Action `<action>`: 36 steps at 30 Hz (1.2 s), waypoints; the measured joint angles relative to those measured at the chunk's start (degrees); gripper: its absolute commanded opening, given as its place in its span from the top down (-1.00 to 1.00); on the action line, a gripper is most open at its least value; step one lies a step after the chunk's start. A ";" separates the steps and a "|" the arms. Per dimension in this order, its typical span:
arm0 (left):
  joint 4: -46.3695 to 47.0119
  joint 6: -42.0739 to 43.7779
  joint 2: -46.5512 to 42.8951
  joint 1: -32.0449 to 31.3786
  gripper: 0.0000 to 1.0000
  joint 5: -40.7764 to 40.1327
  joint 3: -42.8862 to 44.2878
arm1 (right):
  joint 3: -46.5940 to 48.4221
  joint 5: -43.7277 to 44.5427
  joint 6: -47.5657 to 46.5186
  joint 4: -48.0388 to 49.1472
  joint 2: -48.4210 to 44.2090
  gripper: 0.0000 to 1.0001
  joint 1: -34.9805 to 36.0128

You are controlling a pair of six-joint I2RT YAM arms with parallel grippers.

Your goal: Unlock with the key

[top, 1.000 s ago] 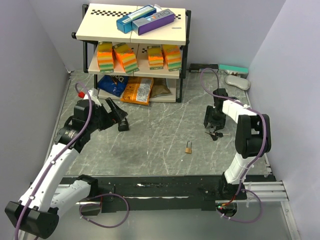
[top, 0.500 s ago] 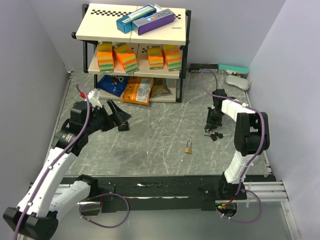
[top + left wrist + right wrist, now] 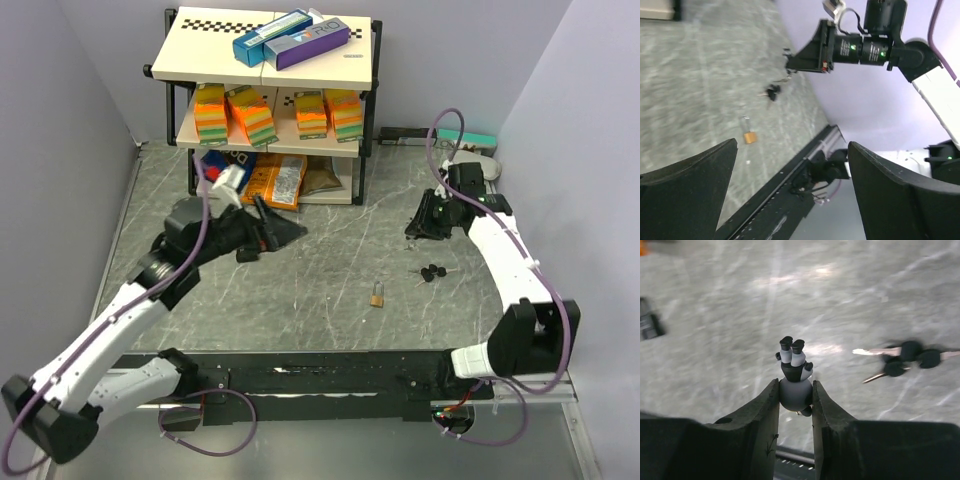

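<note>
The right pincer (image 3: 795, 384) is raised above the grey marbled worktop (image 3: 330, 250), its fingers clamped on a small grey-and-black figurine (image 3: 795, 391) (its two little legs point away from the wrist camera). The black-headed keys (image 3: 432, 271) lie loose on the worktop, near the brass padlock (image 3: 378, 294). The left pincer (image 3: 285, 228) hangs spread wide, holding nothing

Lab robot cell: plain walls (image 3: 70, 120), checkerboard-marked shelf (image 3: 205, 45).
</note>
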 measured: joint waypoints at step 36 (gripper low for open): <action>26.60 5.79 33.64 -23.19 -0.71 0.87 17.97 | 13.97 -32.68 29.79 1.49 -19.47 1.00 3.21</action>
